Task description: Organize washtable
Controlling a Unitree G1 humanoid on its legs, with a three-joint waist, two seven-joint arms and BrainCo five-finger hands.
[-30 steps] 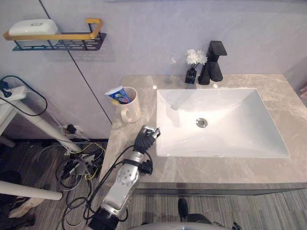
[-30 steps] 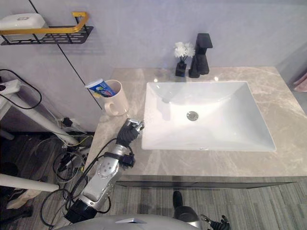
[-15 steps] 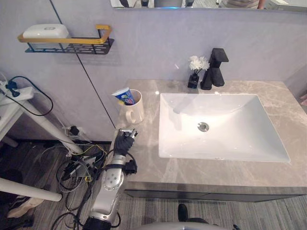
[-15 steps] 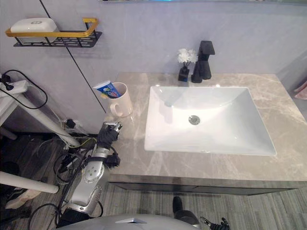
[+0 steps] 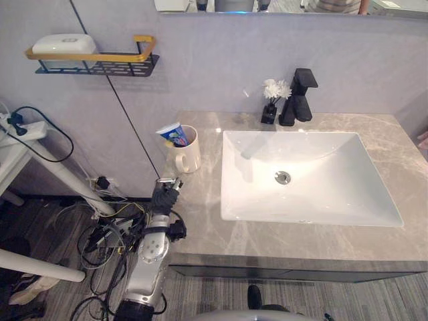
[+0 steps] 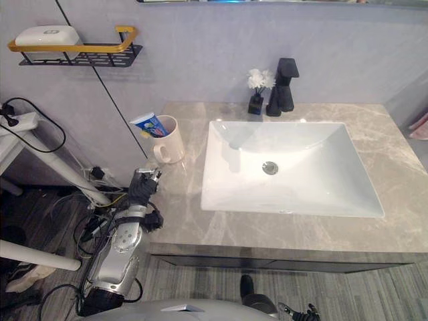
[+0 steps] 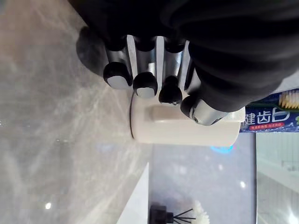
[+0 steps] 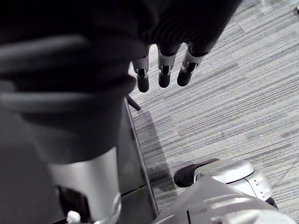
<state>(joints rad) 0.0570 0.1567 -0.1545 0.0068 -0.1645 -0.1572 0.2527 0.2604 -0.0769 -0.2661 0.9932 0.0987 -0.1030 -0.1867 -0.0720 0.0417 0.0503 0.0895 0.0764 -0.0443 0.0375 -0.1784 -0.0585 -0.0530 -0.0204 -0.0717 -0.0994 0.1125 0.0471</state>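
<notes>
Cream mug (image 5: 187,155) stands upright at the back-left corner of the grey marble countertop (image 5: 200,221), just left of the sink (image 5: 235,174), handle turned toward the front edge. A blue-and-white toothpaste tube (image 5: 172,134) sits in the mug, its upper end leaning out to the left above the rim. Left hand (image 5: 164,197) is over the counter's left edge, just in front of the mug; the head views show a narrow gap between its tips and the mug's base. In the left wrist view its fingers (image 7: 145,84) are loosely bent in a row, dark tips pointing at the mug, nothing between them and nothing grasped. White rectangular sink takes up the middle of the counter. Behind it, at the wall: black faucet (image 5: 299,99), and touching-close on its left a small black vase (image 5: 268,112) with white flowers (image 5: 274,87). On the wall well left of the counter is a black wire shelf with a yellow rail (image 5: 100,65), carrying a white bar (image 5: 65,44). Right hand (image 8: 163,65) hangs over grey striped floor (image 8: 224,107), fingers relaxed, holding nothing.
</notes>
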